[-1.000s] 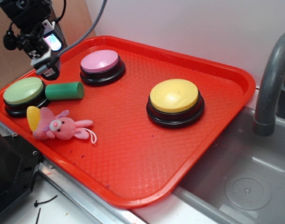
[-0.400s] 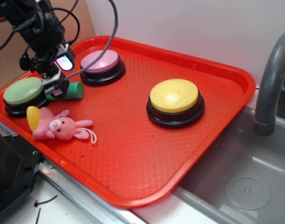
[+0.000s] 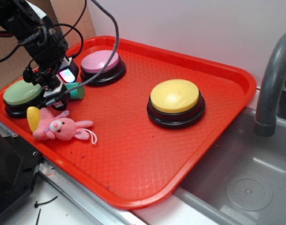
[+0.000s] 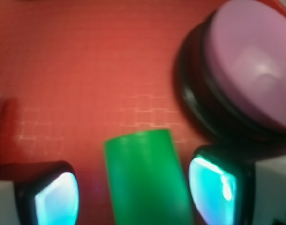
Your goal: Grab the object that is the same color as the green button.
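1. At the far left of the red tray [image 3: 218,117], the green button [image 3: 21,93] sits against the rim, with a pink plush bunny [image 3: 61,129] and its yellow piece just in front of it.
2. Just right of that button lies the green cylinder [image 3: 76,90], on its side on the tray floor; only its right end shows in the exterior view, the rest hidden by the gripper [image 3: 56,91].
3. In the wrist view the cylinder [image 4: 145,180] lies between the two glowing fingertips [image 4: 213,187], its long axis running straight away from the camera, across the line of closing.
4. The jaws stand wide, one on each side; the right pad looks very close to the foam, though blur makes contact hard to judge.
5. Further right are the pink button [image 3: 101,63] and the yellow button [image 3: 176,97], both clear of the grasp.
6. My judgement: closing should catch the cylinder squarely.
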